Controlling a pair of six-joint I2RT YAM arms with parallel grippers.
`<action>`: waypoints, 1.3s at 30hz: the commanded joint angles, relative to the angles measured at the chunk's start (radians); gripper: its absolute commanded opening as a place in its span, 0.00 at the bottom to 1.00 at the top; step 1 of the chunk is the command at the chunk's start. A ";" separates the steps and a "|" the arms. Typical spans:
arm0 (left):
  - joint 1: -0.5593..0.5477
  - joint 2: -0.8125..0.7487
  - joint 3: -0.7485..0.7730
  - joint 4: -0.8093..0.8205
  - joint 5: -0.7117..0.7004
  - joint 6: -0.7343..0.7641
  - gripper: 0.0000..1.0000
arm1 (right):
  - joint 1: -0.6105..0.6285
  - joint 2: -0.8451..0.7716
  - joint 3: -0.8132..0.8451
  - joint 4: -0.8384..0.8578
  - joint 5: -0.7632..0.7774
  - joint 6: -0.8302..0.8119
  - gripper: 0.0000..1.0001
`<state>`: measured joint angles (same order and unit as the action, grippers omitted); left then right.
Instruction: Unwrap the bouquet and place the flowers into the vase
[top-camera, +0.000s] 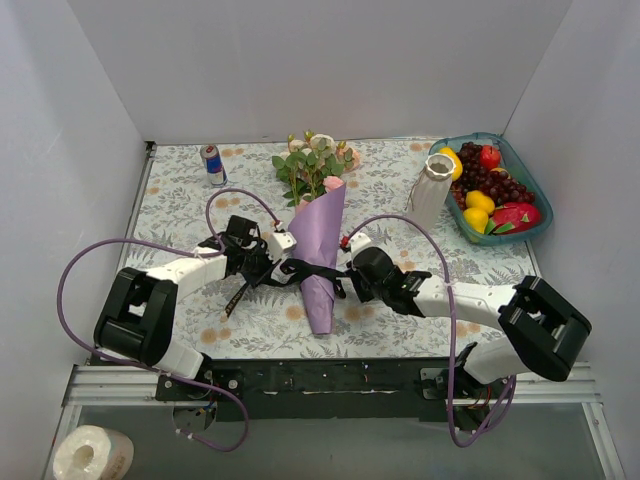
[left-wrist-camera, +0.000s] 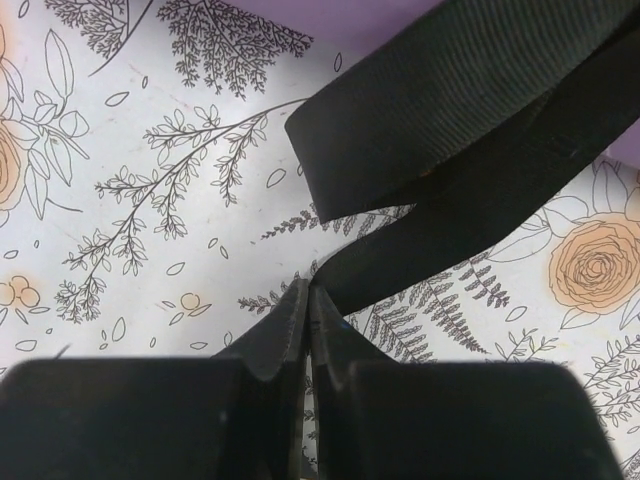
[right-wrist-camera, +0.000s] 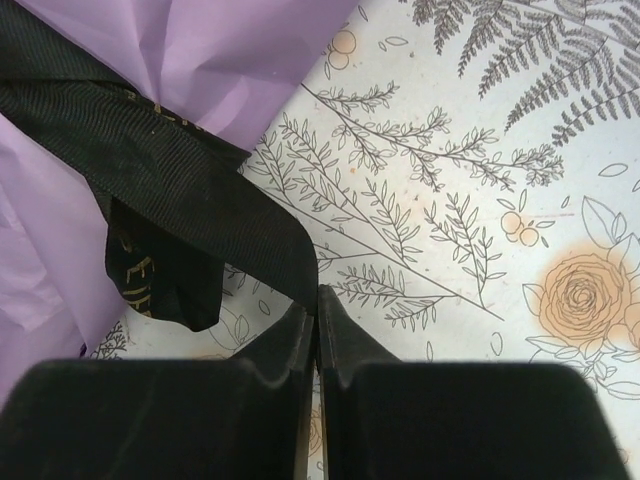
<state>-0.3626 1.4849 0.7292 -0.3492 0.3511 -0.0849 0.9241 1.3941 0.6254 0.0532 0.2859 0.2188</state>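
Bouquet: lying flat mid-table on the floral tablecloth, wrapped as a purple cone, narrow end toward the arms, wide end toward the far wall
Flowers: white, pink and peach heads with green leaves, spilling from the cone's wide mouth, stems hidden inside the paper
Ribbon: black, tied across the cone's middle, one tail trailing to each side
Left gripper: at the cone's left flank, fingers pressed together on the tip of the left tail, seen close in the left wrist view
Right gripper: at the cone's right flank, fingers likewise closed, pinching the end of the right tail
Vase: upright, to the far right of the bouquet, just beside the fruit bowl, well apart from both grippers
In the way: paper and tied ribbon wrapped round the stems
Fruit bowl: teal, far right corner, piled with grapes, yellow and red fruit
Can: upright at the far left, well apart from the bouquet
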 joint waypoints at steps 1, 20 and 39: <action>-0.003 -0.029 -0.011 -0.013 -0.075 -0.016 0.00 | -0.002 -0.036 -0.003 -0.015 0.018 0.024 0.04; 0.283 -0.268 0.303 -0.241 -0.023 -0.250 0.00 | -0.179 -0.573 0.071 -0.364 0.277 0.074 0.01; 0.697 -0.443 0.180 -0.220 -0.318 -0.188 0.09 | -0.264 -0.626 0.255 -1.024 0.843 0.467 0.13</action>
<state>0.3103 1.0893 0.9112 -0.5671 0.0597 -0.3012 0.6930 0.7555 0.7784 -0.8040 0.9600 0.5499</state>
